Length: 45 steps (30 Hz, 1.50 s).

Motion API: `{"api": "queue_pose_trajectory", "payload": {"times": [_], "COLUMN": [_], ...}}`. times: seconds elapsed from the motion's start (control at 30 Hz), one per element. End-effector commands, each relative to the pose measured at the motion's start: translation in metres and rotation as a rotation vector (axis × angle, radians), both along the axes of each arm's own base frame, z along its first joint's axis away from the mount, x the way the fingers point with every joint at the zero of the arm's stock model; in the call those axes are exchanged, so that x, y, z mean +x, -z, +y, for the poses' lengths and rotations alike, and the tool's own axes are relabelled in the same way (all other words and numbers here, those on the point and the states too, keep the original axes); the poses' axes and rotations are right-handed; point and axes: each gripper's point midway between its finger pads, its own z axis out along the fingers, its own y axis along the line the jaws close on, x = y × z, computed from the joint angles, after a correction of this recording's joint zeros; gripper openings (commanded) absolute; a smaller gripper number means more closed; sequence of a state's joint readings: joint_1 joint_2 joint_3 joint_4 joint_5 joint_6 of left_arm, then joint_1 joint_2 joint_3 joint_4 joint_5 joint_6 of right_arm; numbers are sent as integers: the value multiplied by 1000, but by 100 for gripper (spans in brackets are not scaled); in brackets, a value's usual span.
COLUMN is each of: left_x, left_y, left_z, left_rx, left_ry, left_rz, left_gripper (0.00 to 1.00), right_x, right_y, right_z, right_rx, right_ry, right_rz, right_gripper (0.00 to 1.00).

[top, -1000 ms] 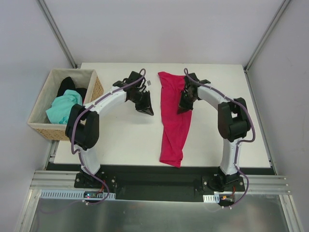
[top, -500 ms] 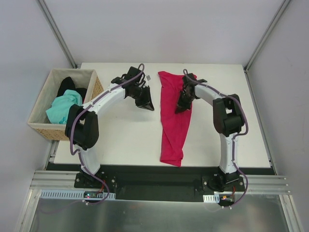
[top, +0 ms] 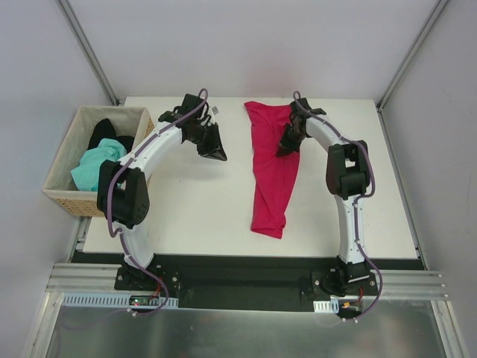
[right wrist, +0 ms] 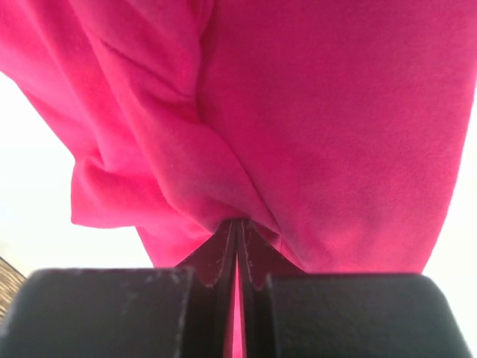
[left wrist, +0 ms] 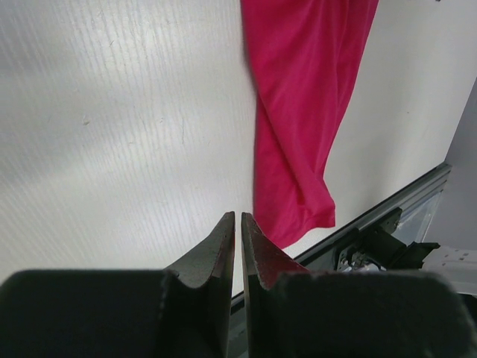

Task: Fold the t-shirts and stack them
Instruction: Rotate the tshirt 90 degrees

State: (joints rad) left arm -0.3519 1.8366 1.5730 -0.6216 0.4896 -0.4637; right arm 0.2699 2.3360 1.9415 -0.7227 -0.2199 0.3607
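Pinching the red shirt (top: 272, 179) near its middle, the right gripper (top: 286, 146) is squeezing tight on a fold of the cloth, and the cloth is bunching up around its tips. The red shirt is lying in one long strip on the table (top: 194, 216), well off to the right of the basket (top: 63, 198). Its far end is sitting about level with the basket's back wall, and its near end is reaching a bit past the basket's front wall. The left gripper (top: 217, 154) is hanging over bare table between the basket and the red shirt. Its jaws are sitting almost together, with only a thin crack showing, and they are holding nothing. The green shirt (top: 97, 168) is lying crumpled inside the basket at the front. The black shirt (top: 104, 133) is lying inside the basket behind it.
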Motion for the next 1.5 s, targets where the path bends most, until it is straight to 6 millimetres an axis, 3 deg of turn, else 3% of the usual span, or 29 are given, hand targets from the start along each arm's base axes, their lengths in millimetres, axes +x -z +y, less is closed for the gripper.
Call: {"api": "queue_pose_trajectory", "payload": {"times": [0.0, 0.17, 0.23, 0.27, 0.3, 0.4, 0.43, 0.47, 0.5, 0.53, 0.57, 0.6, 0.67, 0.83, 0.97, 1.13, 1.3, 1.47], "left_x": [3, 0, -1, -1, -1, -2, -3, -3, -3, -5, -6, -6, -11, -22, -33, -51, -67, -84], "left_y": [-10, -10, -9, -9, -8, -7, -7, -6, -4, -3, -1, 3, 7, 19, 32, 54, 77, 93], "left_z": [4, 7, 8, 8, 8, 6, 4, 3, 2, -1, -3, -6, -15, -35, -48, -63, -74, -75], "left_rx": [-3, 4, 4, 5, 5, -3, -4, -3, 0, 0, 3, 9, 12, 25, 36, 57, 84, 113], "left_ry": [16, 14, 15, 15, 17, 23, 27, 32, 35, 45, 49, 57, 80, 116, 144, 182, 206, 215], "left_rz": [-14, -9, -8, -7, -4, 2, 2, 2, 7, 10, 14, 16, 26, 49, 74, 119, 170, 205], "left_gripper": [7, 7, 7, 7, 7, 7, 7, 7, 7, 7, 7, 7, 7, 6, 6, 9, 12, 14], "right_x": [23, 37, 38, 34, 35, 30, 25, 21, 13, 7, 1, -11, -22, -55, -66, -62, -47, -36], "right_y": [-1, -14, -35, -36, -58, -82, -101, -109, -105, -124, -127, -116, -123, -104, -96, -89, -96, -90], "right_z": [-10, -4, -3, -3, -5, -10, -12, -13, -19, -20, -19, -23, -20, -18, -15, -12, -6, 0], "right_rx": [-15, 36, 41, 33, 29, -14, -26, -43, -78, -77, -82, -100, -82, -70, -71, -79, -81, -73], "right_ry": [15, 3, 0, -7, -7, -23, -26, -29, -24, -17, -17, -16, -6, -9, -30, -70, -128, -167], "right_rz": [-11, -41, -90, -91, -141, -196, -229, -244, -231, -268, -274, -242, -253, -184, -159, -133, -141, -121], "right_gripper": [1, 2, 5, 6, 9, 16, 19, 20, 20, 21, 21, 22, 22, 22, 22, 22, 23, 31]}}
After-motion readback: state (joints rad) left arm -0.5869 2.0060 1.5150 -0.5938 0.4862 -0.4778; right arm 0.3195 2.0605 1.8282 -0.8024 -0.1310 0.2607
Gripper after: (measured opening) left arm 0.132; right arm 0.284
